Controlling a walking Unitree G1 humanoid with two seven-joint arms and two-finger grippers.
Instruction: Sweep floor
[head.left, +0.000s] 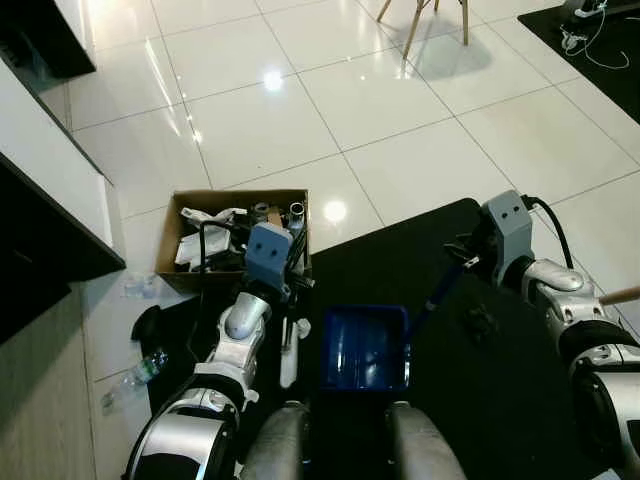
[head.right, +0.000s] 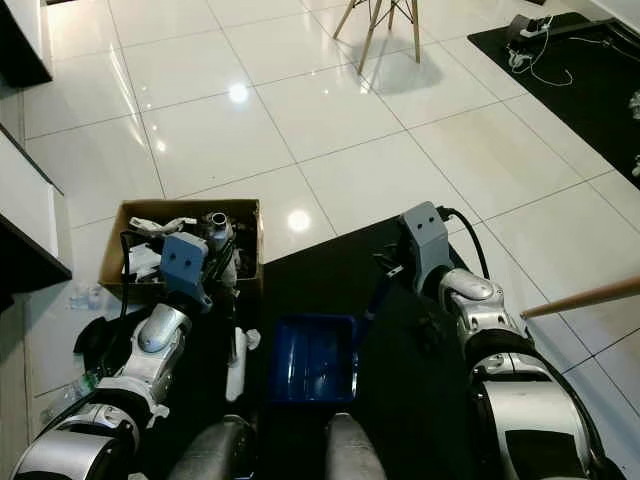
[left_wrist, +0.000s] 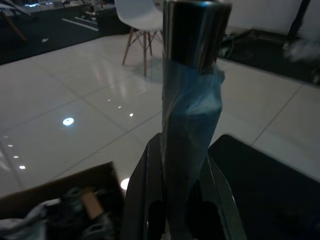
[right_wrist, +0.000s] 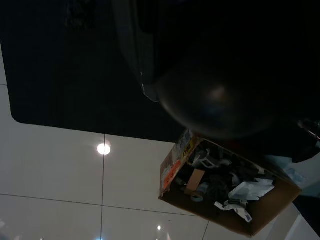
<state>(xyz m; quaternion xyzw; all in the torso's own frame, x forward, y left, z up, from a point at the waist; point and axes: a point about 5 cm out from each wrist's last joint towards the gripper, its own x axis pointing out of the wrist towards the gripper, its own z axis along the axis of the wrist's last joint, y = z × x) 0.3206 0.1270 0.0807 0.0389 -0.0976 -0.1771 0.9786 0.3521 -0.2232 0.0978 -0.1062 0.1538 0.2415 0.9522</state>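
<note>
Floor: glossy white tiles (head.left: 380, 100) with grey grout lines and bright light reflections.
Mat: 1 black mat (head.left: 420, 260) lies over the tiles directly before the robot, its rounded corner near the right gripper.
Room: dark cabinet fronts (head.left: 40, 250) along the robot's left; 1 chair (head.left: 425, 15) on wooden legs stands far ahead; a second dark mat with white cables (head.left: 590, 40) at far right.
Cardboard box: 1 (head.left: 235, 235), open, on the tiles at the mat's left edge, holding crumpled paper, dark scraps and a tape roll.
Dustpan: 1, blue (head.left: 365, 348), lying on the black mat between the arms, just ahead of the robot's legs.
Dustpan handle: 1 blue shaft (head.left: 440, 290) running from the pan up to the right gripper.
Bottles: 2 clear plastic ones on the tiles at left, 1 near the box (head.left: 140, 288), 1 closer in (head.left: 135, 375).
Wooden stick: 1 (head.right: 585, 298), entering from the right edge.
Left gripper (left_wrist: 182, 210): fingers pinching a blue-wrapped metal pole (left_wrist: 192, 95), held upright.
Right gripper (head.left: 465, 262): at the top of the dustpan handle; cannot tell how its fingers stand.
</note>
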